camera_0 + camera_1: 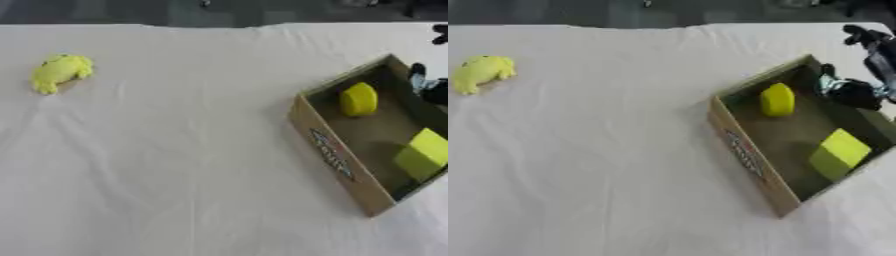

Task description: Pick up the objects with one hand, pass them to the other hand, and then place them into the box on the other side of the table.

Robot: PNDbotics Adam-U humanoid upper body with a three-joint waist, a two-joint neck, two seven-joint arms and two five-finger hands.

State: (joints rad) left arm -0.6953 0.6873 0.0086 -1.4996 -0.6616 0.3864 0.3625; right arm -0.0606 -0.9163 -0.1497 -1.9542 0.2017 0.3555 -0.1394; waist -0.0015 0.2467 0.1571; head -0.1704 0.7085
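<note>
White cloth [175, 175], soft and faintly creased, covers the whole table and fills the lower part of the frame. On it at the right sits a shallow brown cardboard box [337, 160], set at a slant, with a printed label along its near wall. Inside lie two yellow things: a rounded, lemon-like lump [358, 99] toward the upper end and a blocky, cube-like piece [423, 154] toward the lower right end. At the upper left of the frame, well apart from the box, a yellow-green soft-looking toy [59, 71] with a lumpy, animal-like outline rests on the cloth. The right hand [852, 92], black with silvery parts, shows at the right edge just above the box's far wall, holding nothing; whether its fingers are straight or curled cannot be told.
</note>
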